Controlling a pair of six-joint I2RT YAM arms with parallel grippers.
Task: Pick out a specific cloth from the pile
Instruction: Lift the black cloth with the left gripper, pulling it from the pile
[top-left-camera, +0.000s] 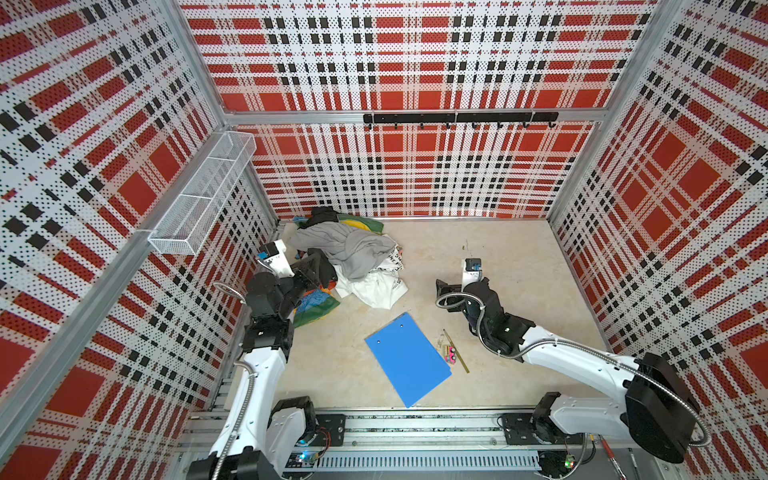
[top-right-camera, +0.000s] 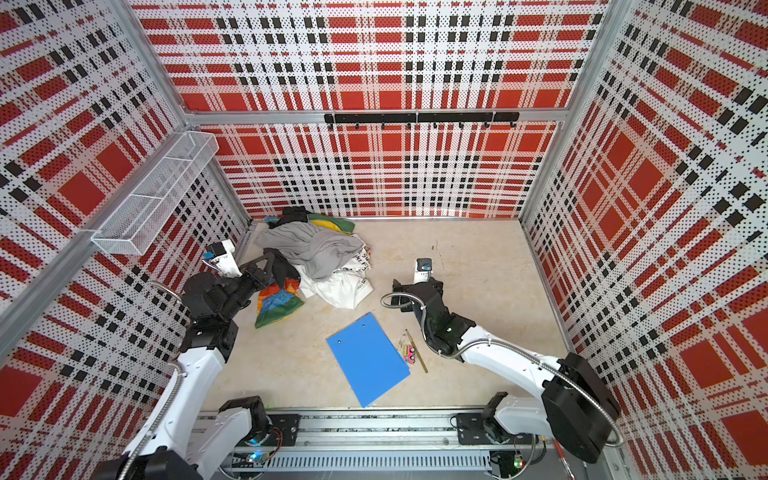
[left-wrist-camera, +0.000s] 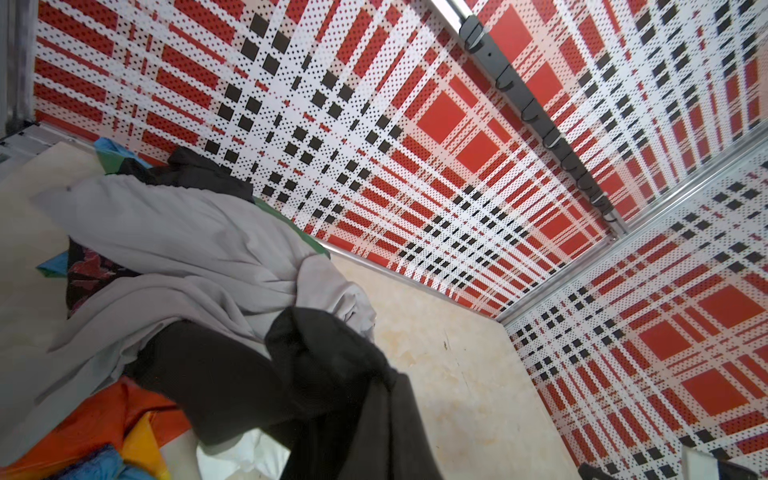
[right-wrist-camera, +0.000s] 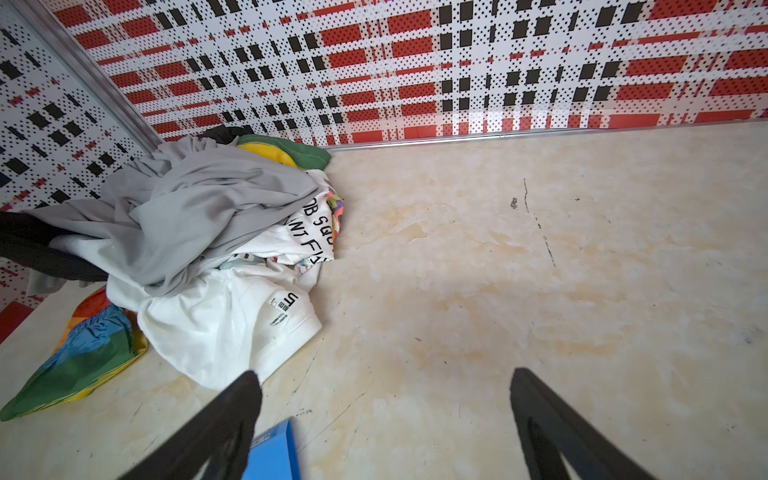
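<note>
Finds the left tool (top-left-camera: 316, 262) clamped on a black fold of the cloth (left-wrist-camera: 332, 361) at the edge of the grey garment (top-left-camera: 349, 249), the rest, red print included, buried under that garment. Finds the right tool (right-wrist-camera: 384, 376) spread wide, empty, well apart from the grey garment. Judges grasp made, extraction outstanding.

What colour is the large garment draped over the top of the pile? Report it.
The large garment is plain light grey, clearest in the right wrist view.
</note>
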